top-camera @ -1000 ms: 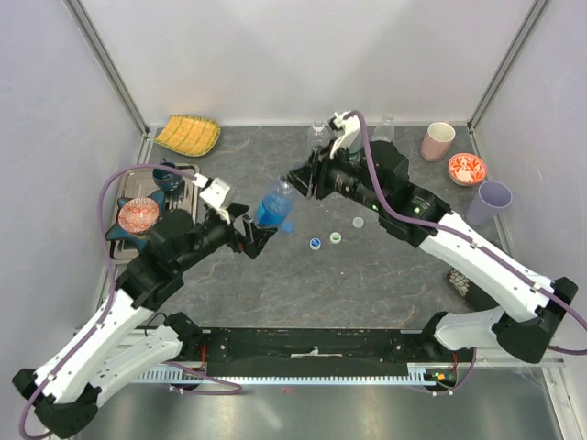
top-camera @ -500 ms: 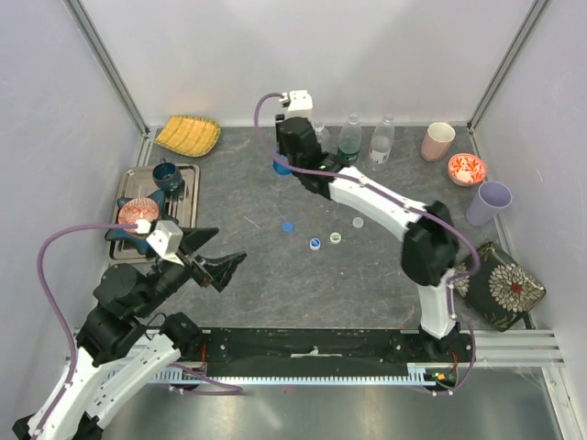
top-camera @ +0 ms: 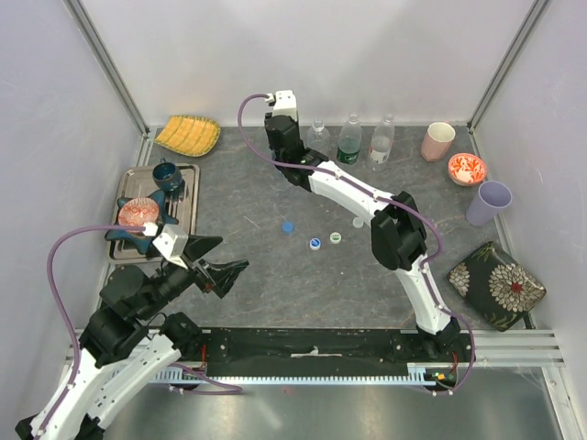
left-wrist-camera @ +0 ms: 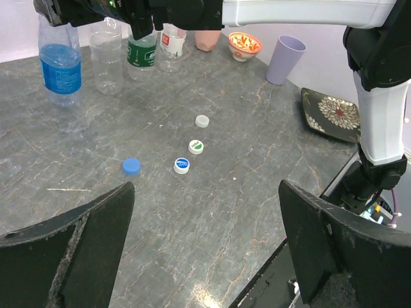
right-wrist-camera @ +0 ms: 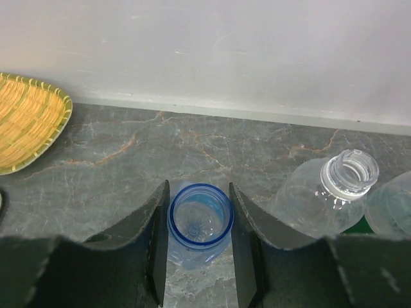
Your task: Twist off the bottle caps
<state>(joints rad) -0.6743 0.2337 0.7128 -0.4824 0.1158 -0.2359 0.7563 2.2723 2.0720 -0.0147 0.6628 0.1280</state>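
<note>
Grey marbled surface [top-camera: 303, 293], pale walls [top-camera: 303, 55] on three sides. At the far wall, right pincer [right-wrist-camera: 198, 187] pinching the blue-tinted bottle [right-wrist-camera: 200, 221]: one finger on either side of its open mouth, bottle upright on the surface. Just right of that pincer, a clear bottle [right-wrist-camera: 334, 192], upright and open-mouthed; further right in the same row, the green-labelled bottle [top-camera: 348, 139] and a second clear bottle [top-camera: 380, 142], tops too small to judge. Left of that pincer, near the wall, a yellow woven dish [right-wrist-camera: 26, 128].

Left pincer [left-wrist-camera: 205, 192] spread wide, holding nothing, high over the near left part of the surface. Ahead of it, framed between its fingers, four loose caps lying flat:
- blue cap [left-wrist-camera: 131, 166], nearest and to the left
- white-and-blue cap [left-wrist-camera: 182, 165], just beside the white-and-green cap [left-wrist-camera: 196, 147]
- plain white cap [left-wrist-camera: 202, 120], farthest

All four well apart from the bottle row. Far beyond and right of the left pincer, a pink cup [top-camera: 438, 140], a red-patterned bowl [top-camera: 467, 169], a purple cup [top-camera: 491, 202] and a floral square plate.
</note>
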